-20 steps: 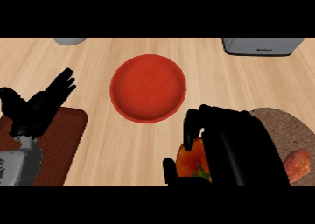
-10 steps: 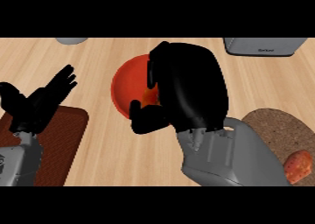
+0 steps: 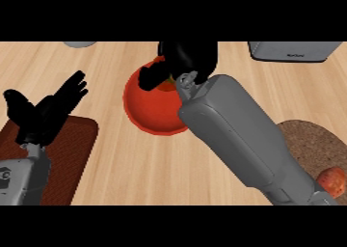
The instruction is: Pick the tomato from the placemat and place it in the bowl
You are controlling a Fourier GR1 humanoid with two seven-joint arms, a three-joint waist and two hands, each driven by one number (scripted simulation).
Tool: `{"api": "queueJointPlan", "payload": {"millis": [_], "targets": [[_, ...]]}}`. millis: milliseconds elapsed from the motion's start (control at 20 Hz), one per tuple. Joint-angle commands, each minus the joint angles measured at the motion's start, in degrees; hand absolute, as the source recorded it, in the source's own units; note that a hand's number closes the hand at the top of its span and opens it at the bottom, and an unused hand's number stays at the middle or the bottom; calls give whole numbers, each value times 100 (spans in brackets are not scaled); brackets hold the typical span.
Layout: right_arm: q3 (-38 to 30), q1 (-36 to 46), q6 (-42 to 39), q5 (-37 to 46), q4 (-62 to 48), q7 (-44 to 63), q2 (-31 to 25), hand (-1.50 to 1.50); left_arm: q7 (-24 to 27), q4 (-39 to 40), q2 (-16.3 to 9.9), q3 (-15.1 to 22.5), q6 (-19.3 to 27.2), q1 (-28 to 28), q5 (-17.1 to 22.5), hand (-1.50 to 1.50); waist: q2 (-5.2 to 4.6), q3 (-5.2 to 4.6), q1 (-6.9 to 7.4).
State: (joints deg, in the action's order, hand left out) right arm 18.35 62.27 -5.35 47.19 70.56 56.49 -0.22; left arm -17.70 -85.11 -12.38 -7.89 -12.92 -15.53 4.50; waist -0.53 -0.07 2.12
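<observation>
Surface: light wooden counter (image 3: 119,164), planks running from bottom to top in the head view.
Bowl: red bowl (image 3: 144,108) near the counter's middle; its right and upper parts are hidden behind the right forearm and hand.
Right hand: black right hand (image 3: 187,58) is over the bowl's upper rim, fingers curled downward and thumb tucked inward.
Right forearm: grey right forearm (image 3: 240,140) crosses the view diagonally from the lower right up to the bowl.
Tomato: tomato (image 3: 166,86) shows only as a small orange-red patch beneath the curled fingers, above the bowl's interior. The right hand is closed round it. Contact between tomato and bowl cannot be determined.
Placemat: round brown placemat (image 3: 312,142) at the right edge, partly covered by the right forearm.
Item on placemat: red-orange rounded item (image 3: 334,181) rests on the placemat's lower part, just beside the forearm; its kind cannot be determined.
Left hand: left hand (image 3: 45,108) is at the left side, fingers straight and spread, pointing up, resting and holding nothing.
Left mat: dark reddish-brown rectangular mat (image 3: 73,154) lies beneath the left hand and forearm.
Background, upper right: grey box-shaped appliance (image 3: 294,50) at the counter's far edge.
Background, upper left: grey rounded object (image 3: 80,44), only its lower edge visible.
</observation>
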Motion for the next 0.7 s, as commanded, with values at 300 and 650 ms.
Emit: {"api": "queueJointPlan", "payload": {"millis": [300, 650], "targets": [[-733, 543, 1646, -760, -3007, -1902, 21, 150, -100, -34, 135, 168, 59, -193, -77, 0, -80, 4, 168], [-1290, 508, 2413, -1843, -3913, -2392, 22, 150, -217, -157, 152, 235, 4, -316, -27, 0, -157, 14, 467]]}}
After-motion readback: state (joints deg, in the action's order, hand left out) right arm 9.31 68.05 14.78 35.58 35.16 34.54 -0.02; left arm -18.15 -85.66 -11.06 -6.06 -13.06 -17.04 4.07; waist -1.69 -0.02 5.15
